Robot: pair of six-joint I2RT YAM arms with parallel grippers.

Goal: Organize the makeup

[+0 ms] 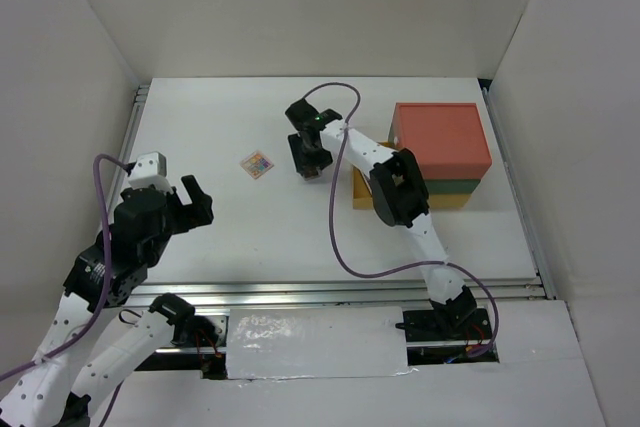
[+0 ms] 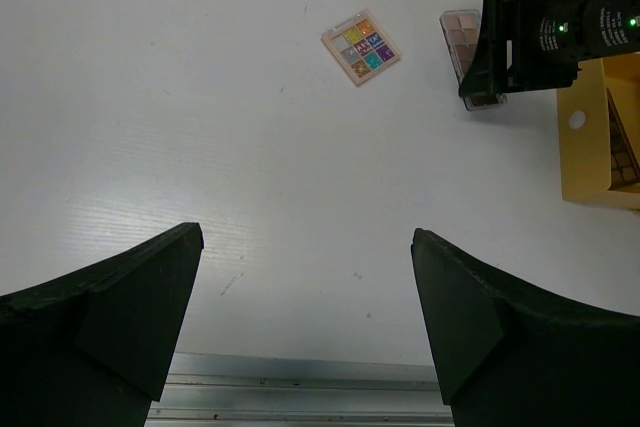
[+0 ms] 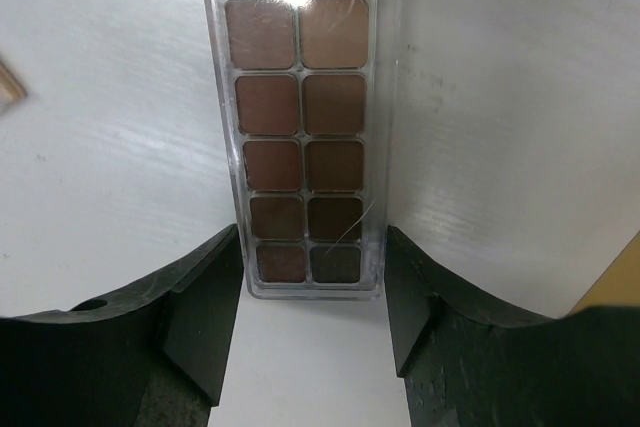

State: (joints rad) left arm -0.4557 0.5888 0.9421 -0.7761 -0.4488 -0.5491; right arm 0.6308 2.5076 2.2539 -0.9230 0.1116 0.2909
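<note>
**Desk:** Report the right claw.

**Operator:** In my right wrist view, lower centre, the right gripper (image 3: 312, 247) straddles the near end of a long clear-plastic palette of brown eyeshadow pans (image 3: 300, 137). One finger stands at each long edge. I cannot tell whether they are clamped or only touching. The palette lies flat on the white table (image 3: 500, 127).

**Desk:** Left claw?

**Operator:** The left gripper (image 2: 308, 237) is released, jaws spread wide with nothing between them, at the lower left of the top view.

**Desk:** Other makeup?

**Operator:** A small square multicolour eyeshadow palette (image 2: 360, 46) lies flat at the upper centre of my left wrist view. It is near the brown palette but apart from it. A yellow drawer (image 2: 590, 147) stands open at the right edge.
</note>
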